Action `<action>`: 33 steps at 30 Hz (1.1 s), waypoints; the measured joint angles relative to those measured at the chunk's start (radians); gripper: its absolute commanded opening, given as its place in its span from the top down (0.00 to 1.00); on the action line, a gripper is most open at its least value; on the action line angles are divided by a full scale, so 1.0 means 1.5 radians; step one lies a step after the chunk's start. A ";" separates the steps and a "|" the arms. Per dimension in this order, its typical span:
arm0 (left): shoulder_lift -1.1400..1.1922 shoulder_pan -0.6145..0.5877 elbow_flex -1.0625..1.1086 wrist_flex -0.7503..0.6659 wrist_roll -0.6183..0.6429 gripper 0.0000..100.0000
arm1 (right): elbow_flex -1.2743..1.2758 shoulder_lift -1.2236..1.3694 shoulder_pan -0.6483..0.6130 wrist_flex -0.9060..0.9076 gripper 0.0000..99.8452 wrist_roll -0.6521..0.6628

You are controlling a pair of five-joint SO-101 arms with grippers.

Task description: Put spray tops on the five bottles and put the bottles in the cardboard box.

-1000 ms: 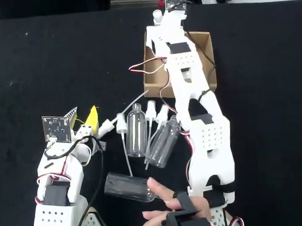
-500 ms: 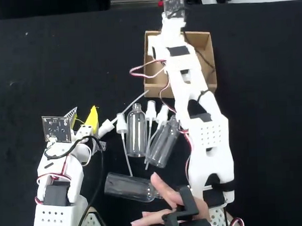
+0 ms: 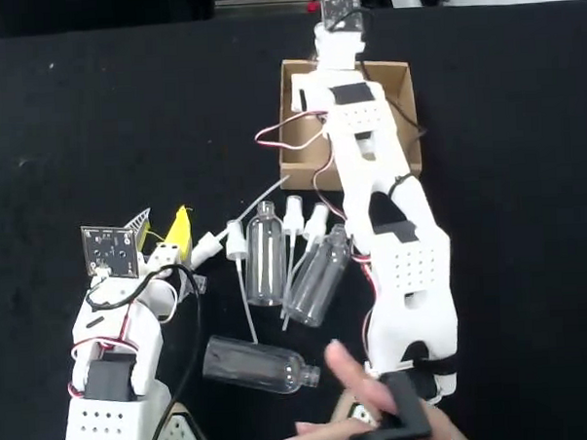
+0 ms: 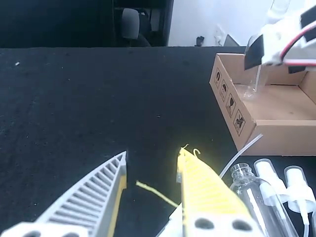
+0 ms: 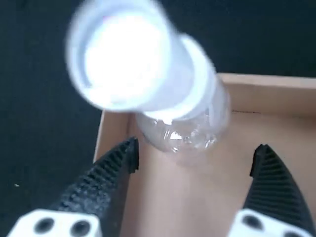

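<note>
Black table (image 3: 94, 112), dark room (image 4: 59, 22) behind.
Capped clear bottle (image 5: 173, 98) upright in box (image 5: 276, 96); left gripper (image 4: 152, 155) half open, right gripper (image 5: 195, 148) gapes wide, both empty.

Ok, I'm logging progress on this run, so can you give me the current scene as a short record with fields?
Right hand: open, fingers either side of a capped bottle in the cardboard box
Left hand: half open, low over the table, holding nothing
Uncapped bottles: at least three, lying on the table
Loose spray tops: four, among those bottles
Progress: one bottle capped and in the box
</note>
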 measured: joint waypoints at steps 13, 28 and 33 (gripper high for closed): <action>0.000 0.000 0.000 0.000 0.000 0.84 | 0.000 -0.076 0.016 0.140 0.66 0.000; 0.000 0.000 0.000 0.000 0.000 0.84 | 0.000 -0.144 0.142 0.287 0.88 0.000; 0.000 0.000 0.000 0.000 0.000 0.84 | 0.000 -0.138 0.204 0.287 0.88 0.029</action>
